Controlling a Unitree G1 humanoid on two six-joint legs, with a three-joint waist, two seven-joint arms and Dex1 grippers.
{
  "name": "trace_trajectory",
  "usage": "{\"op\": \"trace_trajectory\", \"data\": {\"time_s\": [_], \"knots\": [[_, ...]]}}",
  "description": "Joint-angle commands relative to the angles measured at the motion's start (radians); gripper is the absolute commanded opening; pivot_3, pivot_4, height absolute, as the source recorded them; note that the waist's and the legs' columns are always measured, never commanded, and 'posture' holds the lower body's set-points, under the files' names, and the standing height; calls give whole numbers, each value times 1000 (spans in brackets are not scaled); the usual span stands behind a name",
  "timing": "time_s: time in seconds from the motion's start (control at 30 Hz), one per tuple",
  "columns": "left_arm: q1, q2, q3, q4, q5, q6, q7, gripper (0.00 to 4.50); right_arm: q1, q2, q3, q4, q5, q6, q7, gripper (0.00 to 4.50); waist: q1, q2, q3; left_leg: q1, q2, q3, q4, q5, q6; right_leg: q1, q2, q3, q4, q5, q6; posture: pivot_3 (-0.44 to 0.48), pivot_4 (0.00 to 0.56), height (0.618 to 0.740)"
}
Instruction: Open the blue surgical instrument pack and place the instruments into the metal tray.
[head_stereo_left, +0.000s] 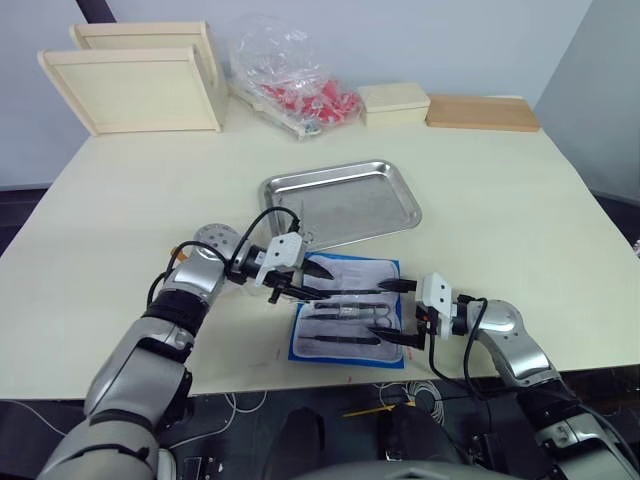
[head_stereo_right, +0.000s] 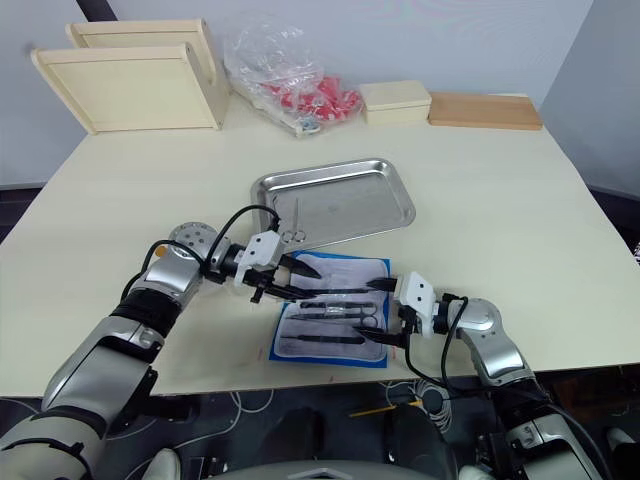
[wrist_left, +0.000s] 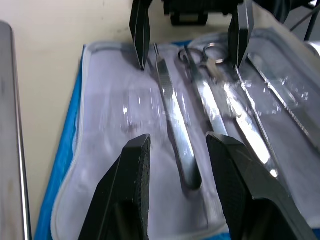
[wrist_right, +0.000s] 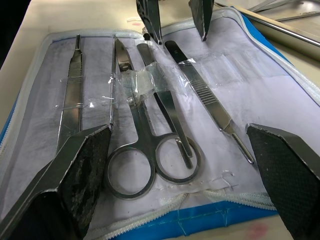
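Here, on a pale table (head_stereo_left: 520, 200) near grey walls, both arms' fingers hang parted over the opened blue surgical instrument pack (head_stereo_left: 305, 350).

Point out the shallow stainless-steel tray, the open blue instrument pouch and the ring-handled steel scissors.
Shallow stainless-steel tray (head_stereo_left: 385, 207): left eye view, bare floor of the tray.
Open blue instrument pouch (head_stereo_left: 352, 268): left eye view, pale lining near its far edge.
Ring-handled steel scissors (wrist_right: 145, 127): right wrist view, shank above the rings.
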Motion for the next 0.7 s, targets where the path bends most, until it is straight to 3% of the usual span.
{"op": "trace_trajectory", "data": {"time_s": [0.03, 0.27, 0.4, 0.43, 0.7], "knots": [[-21, -32, 29, 32, 46, -38, 17, 1894, 65, -16, 53, 118, -67, 59, -14, 4500, 0, 0, 0, 0, 0, 0, 0, 0, 0, 0, 0, 0, 0, 0, 0, 0, 150, 740], [29, -62, 39, 41, 103, -16, 47, 1894, 67, -16, 52, 115, -66, 59, -19, 4500, 0, 0, -1, 0, 0, 0, 0, 0, 0, 0, 0, 0, 1, 0, 0, 0, 150, 740], [40, -58, 44, 40, 124, -7, 47, 691, 69, -17, 53, 113, -65, 61, -18, 4500, 0, 0, -3, 1, 0, 0, 0, 0, 0, 1, 0, 0, 1, 0, 0, 0, 150, 740], [40, -58, 46, 38, 127, 0, 49, 139, 69, -17, 54, 112, -65, 62, -18, 4500, 0, 0, -3, 1, 0, 0, 0, 0, 0, 1, 0, 0, 1, 0, 0, 0, 150, 740], [40, -46, 59, -50, 118, 83, 22, 63, 70, -20, 57, 109, -62, 62, -13, 4500, 0, 0, -4, 2, 0, 0, 0, 0, 0, 1, 0, 0, 1, 0, 0, 0, 150, 740]]}}
